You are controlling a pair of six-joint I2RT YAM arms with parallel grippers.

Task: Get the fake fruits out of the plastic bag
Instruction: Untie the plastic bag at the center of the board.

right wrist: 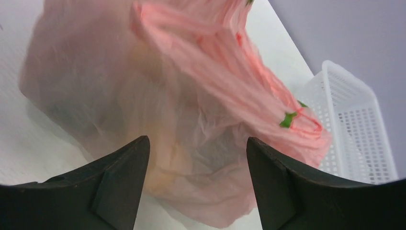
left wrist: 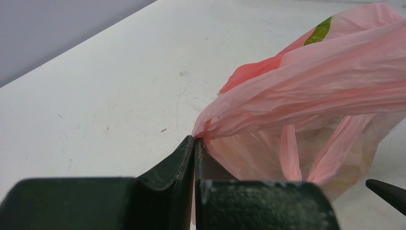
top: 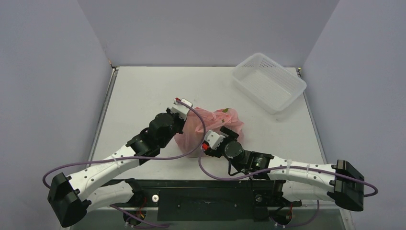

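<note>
The pink translucent plastic bag (top: 210, 125) lies crumpled mid-table. My left gripper (top: 187, 115) is at its left edge. In the left wrist view its jaws (left wrist: 195, 140) are shut on a gathered corner of the bag (left wrist: 311, 81), which stretches away to the right with its handle loops hanging. My right gripper (top: 231, 128) is at the bag's near right side. It stands open (right wrist: 196, 141) with the bag (right wrist: 191, 91) just beyond the tips and nothing held. The fake fruits are hidden inside; only a faint yellow-orange patch (right wrist: 163, 165) shows through the film.
A white perforated basket (top: 269, 81) stands at the back right of the white table (top: 143, 91), also seen as the basket (right wrist: 356, 124) beyond the bag. One dark fingertip of the right gripper (left wrist: 389, 192) shows at the lower right of the left wrist view.
</note>
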